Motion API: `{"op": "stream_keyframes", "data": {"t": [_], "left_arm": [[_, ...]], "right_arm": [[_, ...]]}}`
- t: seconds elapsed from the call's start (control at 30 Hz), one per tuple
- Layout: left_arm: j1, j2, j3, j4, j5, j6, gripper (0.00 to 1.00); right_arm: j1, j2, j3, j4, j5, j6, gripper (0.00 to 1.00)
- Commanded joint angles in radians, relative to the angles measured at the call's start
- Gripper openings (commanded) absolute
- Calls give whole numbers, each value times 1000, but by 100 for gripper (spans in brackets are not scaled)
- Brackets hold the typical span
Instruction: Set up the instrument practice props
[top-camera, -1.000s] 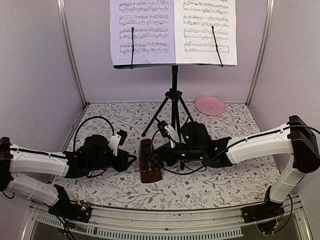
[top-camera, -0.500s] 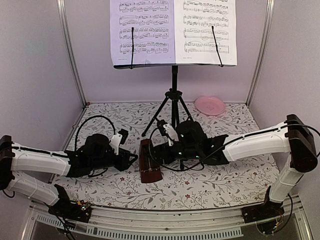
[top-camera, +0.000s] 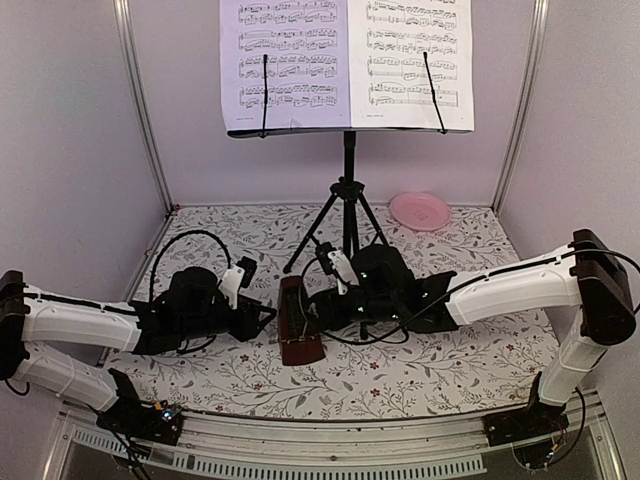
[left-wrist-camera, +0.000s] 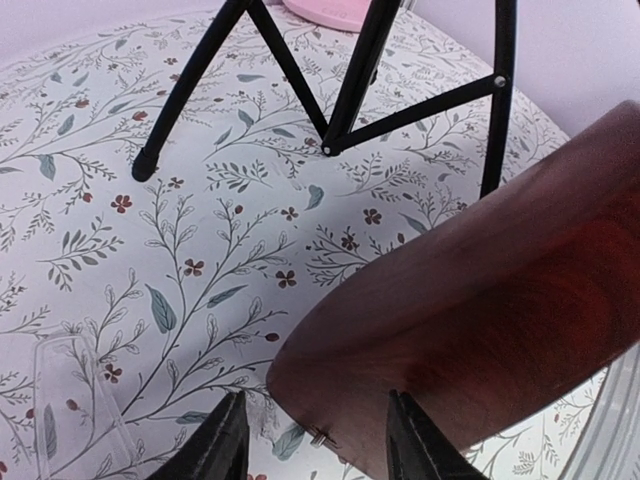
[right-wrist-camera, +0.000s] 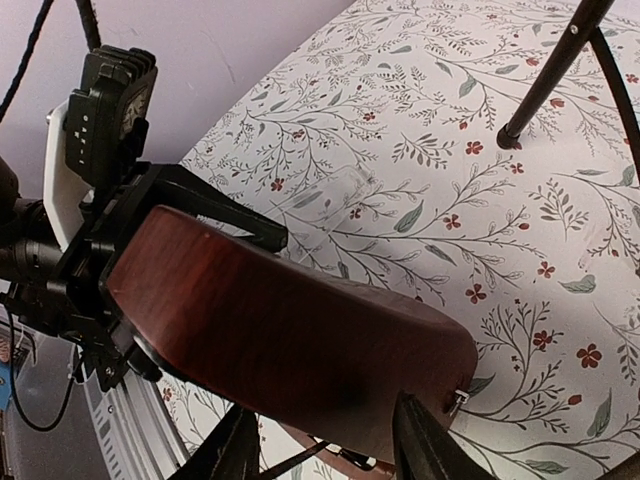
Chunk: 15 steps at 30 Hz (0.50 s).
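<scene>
The dark red-brown metronome (top-camera: 298, 322) lies tilted on the floral table between my two grippers. My right gripper (top-camera: 318, 305) comes at it from the right. In the right wrist view the metronome (right-wrist-camera: 280, 340) fills the span of that gripper (right-wrist-camera: 326, 405), both fingers part open in front of it. My left gripper (top-camera: 268, 318) sits at its left side. In the left wrist view the metronome (left-wrist-camera: 480, 330) lies behind the right finger of that gripper (left-wrist-camera: 316, 400), with bare table beside the left finger. The black music stand (top-camera: 349, 160) stands behind, holding two sheet-music pages (top-camera: 285, 60) (top-camera: 410, 60).
The tripod legs (top-camera: 345, 205) spread just behind the right gripper and show in both wrist views (left-wrist-camera: 340, 90) (right-wrist-camera: 550, 80). A pink plate (top-camera: 420, 210) lies at the back right. Walls close in the left, right and back.
My right gripper's jaws have partly closed near the metronome, which has stayed where it was. The left gripper edged slightly right, its jaws unchanged.
</scene>
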Motion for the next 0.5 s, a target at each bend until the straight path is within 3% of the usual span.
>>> {"op": "stream_keyframes", "data": {"t": [0.0,0.1,0.27,0.47], "left_arm": [[9,11,23,16,8,12,48],[10,12,24,17,6,14,48],[10,22,27,18,10,14,48],[10,26,31,21,14,14,48]], "right_arm": [[-3,-34,-26,-9,35,8,46],[-3,-52,-54,12,20,5,47],[-2,-79,-97,73,-27,-22,64],[4,-74,-84,96,-39,-29,74]]}}
